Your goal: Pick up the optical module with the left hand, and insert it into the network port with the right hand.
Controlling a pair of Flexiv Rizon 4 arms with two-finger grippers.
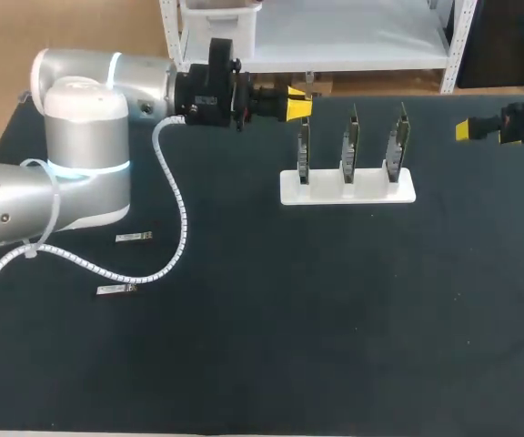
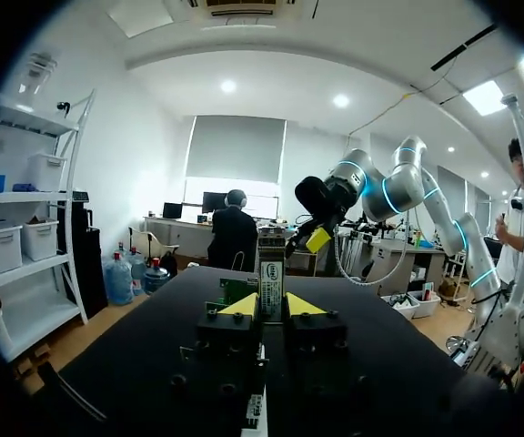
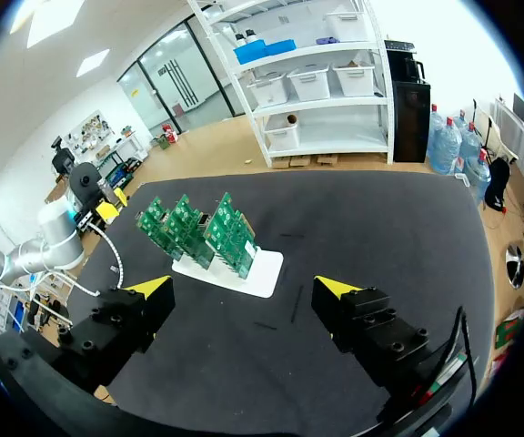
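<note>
Head view puts the left gripper out over the far side of the black table, just left of the white stand. The stand carries three green circuit boards upright in a row. From the left wrist view you can see that claw clamped on the optical module. The silver piece stands upright between the two yellow tips, touched from both sides and clear of the mat. The green boards show just beyond it.

The right gripper hangs at the far right edge of the table, well apart from the stand. Its own wrist view shows the fingers spread wide with nothing between them, facing the stand and boards across the mat.

Two more modules lie flat on the left part of the table. The farther module sits close by the left arm, and the nearer module lies a little closer to the near edge. Both are well apart from the stand. A white coiled cable droops from the left arm and loops over the mat just right of them.
</note>
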